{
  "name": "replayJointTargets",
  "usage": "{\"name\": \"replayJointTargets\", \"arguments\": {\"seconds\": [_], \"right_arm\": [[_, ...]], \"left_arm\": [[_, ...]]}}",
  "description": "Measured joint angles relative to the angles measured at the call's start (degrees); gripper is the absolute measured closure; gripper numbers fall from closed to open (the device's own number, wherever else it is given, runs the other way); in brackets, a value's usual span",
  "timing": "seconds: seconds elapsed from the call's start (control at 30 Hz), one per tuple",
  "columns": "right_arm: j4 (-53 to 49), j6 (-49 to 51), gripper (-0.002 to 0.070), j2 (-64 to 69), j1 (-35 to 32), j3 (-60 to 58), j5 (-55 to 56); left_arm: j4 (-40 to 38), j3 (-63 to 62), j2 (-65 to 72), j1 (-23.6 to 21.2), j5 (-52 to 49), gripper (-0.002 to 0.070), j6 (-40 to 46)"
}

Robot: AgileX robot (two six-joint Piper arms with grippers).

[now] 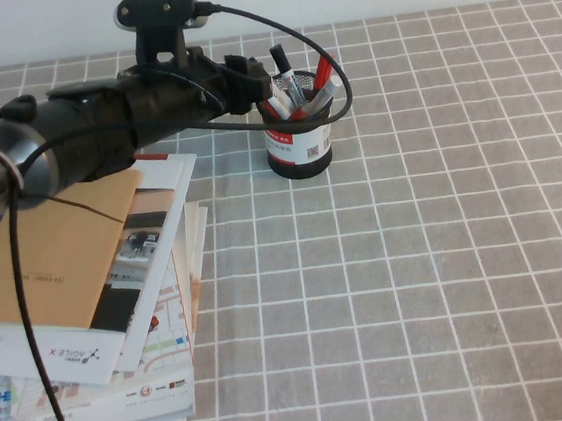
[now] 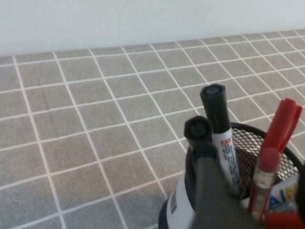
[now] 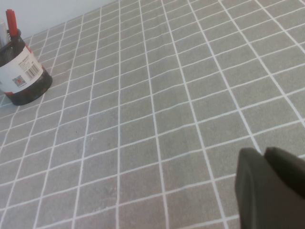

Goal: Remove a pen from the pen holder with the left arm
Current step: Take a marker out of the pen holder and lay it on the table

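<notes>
Scene: you have one left arm (image 1: 83, 141) stretched across a grey surface (image 1: 446, 253) to one pen holder (image 1: 300, 153)
Pen holder: one round cup with black wire mesh above and a white label with red print and a barcode around its lower half; it stands upright towards the far side of the surface, just right of the paper stack
Pens: two black-capped markers (image 2: 212, 102) with white barrels, and red pens (image 2: 281, 129) beside them whose number you cannot make out; all stand tilted inside the pen holder, none out of it
Left end effector (image 1: 253, 91): at the pen holder's left rim, among the pen tops; open, one dark finger (image 2: 209, 191) just beside the markers, nothing clamped
Right end effector (image 3: 265, 157): closed on nothing, its two dark halves meeting, over bare surface well apart from the pen holder
Paper stack (image 1: 129, 387): one pile of glossy printed magazines on the robot's left, one plain brown envelope (image 1: 54, 254) flat on top, under the left arm
Cable (image 1: 337, 74): one thin black cable arching from the wrist camera over the pens
Surface: matte grey cloth, ruled into squares by thin white lines
</notes>
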State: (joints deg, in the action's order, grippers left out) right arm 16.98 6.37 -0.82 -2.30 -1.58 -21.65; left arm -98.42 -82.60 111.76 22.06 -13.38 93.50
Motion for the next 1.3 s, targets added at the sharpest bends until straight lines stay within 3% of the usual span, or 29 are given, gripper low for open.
{"name": "replayJointTargets", "arguments": {"seconds": [0.13,0.23,0.7,1.3], "right_arm": [[0.0,0.0,0.0688,0.0,0.0,0.0,0.0],[0.0,0.0,0.0689,0.0,0.0,0.0,0.0],[0.0,0.0,0.0689,0.0,0.0,0.0,0.0],[0.0,0.0,0.0689,0.0,0.0,0.0,0.0]], "left_arm": [[-0.14,-0.11,0.0,0.0,0.65,0.0555,0.11],[-0.54,-0.11,0.0,0.0,0.34,0.0627,-0.02],[-0.92,-0.19,-0.85,0.11,0.28,0.0645,0.11],[0.99,-0.19,-13.93,0.11,3.3,0.0649,3.55]]}}
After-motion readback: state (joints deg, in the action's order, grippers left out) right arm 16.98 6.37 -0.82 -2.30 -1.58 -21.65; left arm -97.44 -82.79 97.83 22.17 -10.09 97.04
